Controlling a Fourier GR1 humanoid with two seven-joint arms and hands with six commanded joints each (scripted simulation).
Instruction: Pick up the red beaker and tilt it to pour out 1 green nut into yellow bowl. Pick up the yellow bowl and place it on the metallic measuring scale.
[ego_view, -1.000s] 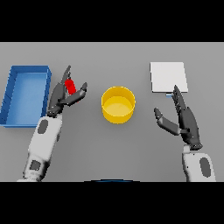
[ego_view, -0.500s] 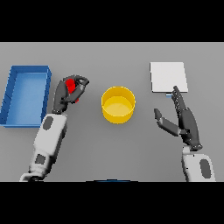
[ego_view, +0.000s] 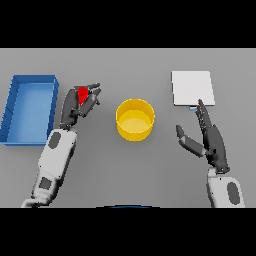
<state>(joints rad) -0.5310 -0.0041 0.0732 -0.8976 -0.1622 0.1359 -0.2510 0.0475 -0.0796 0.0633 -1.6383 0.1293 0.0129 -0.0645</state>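
The red beaker (ego_view: 82, 94) is held in my left hand (ego_view: 80, 104), whose fingers curl round it, left of the yellow bowl (ego_view: 135, 120). Only part of the beaker shows between the fingers, and it looks tilted toward the bowl. The bowl stands on the table near the centre; I cannot see a nut in it. The metallic measuring scale (ego_view: 193, 88), a pale square plate, lies at the back right. My right hand (ego_view: 210, 141) hovers open below the scale, to the right of the bowl, touching nothing.
A blue tray (ego_view: 31, 107) lies at the far left, just beyond my left arm. Grey table surface (ego_view: 130, 170) stretches between the two arms in front of the bowl.
My left hand went from open beside the red beaker to curled round it, and has lifted and tilted it toward the bowl. The right hand has stayed put.
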